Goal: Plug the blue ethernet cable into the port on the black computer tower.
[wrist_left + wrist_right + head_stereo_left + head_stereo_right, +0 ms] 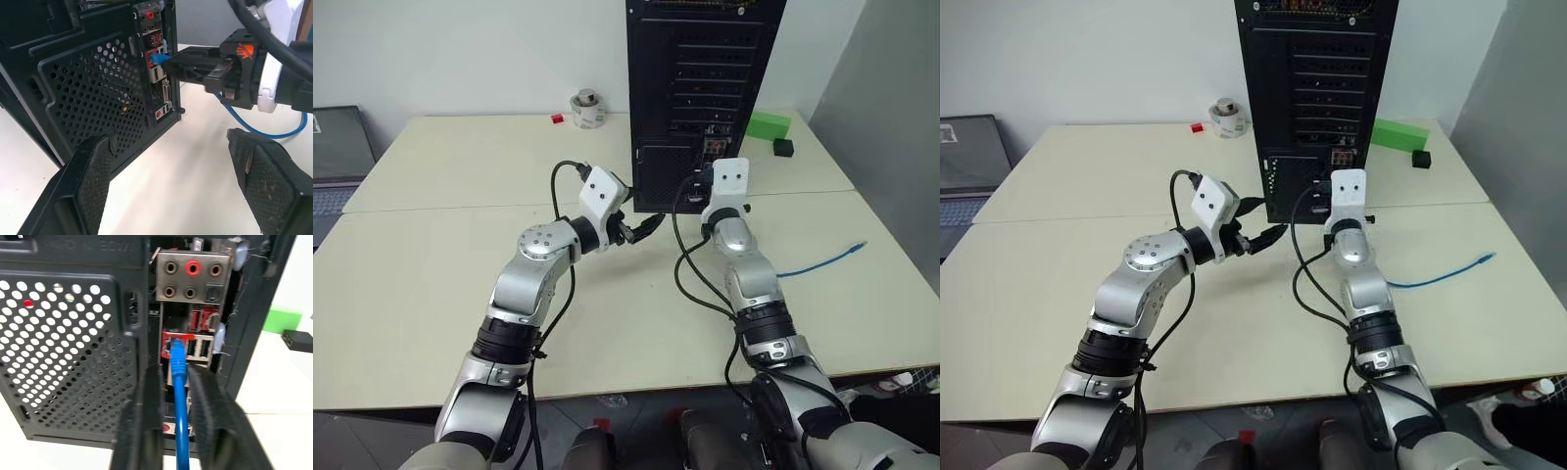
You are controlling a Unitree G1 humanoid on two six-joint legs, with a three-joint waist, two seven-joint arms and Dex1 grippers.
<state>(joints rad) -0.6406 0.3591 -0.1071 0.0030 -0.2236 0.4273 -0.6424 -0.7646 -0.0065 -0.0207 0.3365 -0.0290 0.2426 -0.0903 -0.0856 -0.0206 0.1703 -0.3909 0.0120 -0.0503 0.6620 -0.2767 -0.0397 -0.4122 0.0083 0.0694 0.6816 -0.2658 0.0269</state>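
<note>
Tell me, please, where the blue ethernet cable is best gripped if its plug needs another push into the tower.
Probably the blue ethernet cable just behind its plug, which sits at the red-framed port on the black computer tower. Approach straight from the port side, fingers either side of the cord, as the right gripper is aligned.

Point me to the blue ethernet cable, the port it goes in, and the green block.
blue ethernet cable (179, 396): right wrist view, cord just behind the plug.
port (172, 340): right wrist view, red-framed socket's upper rim.
green block (768, 124): left eye view, its top face.
</note>
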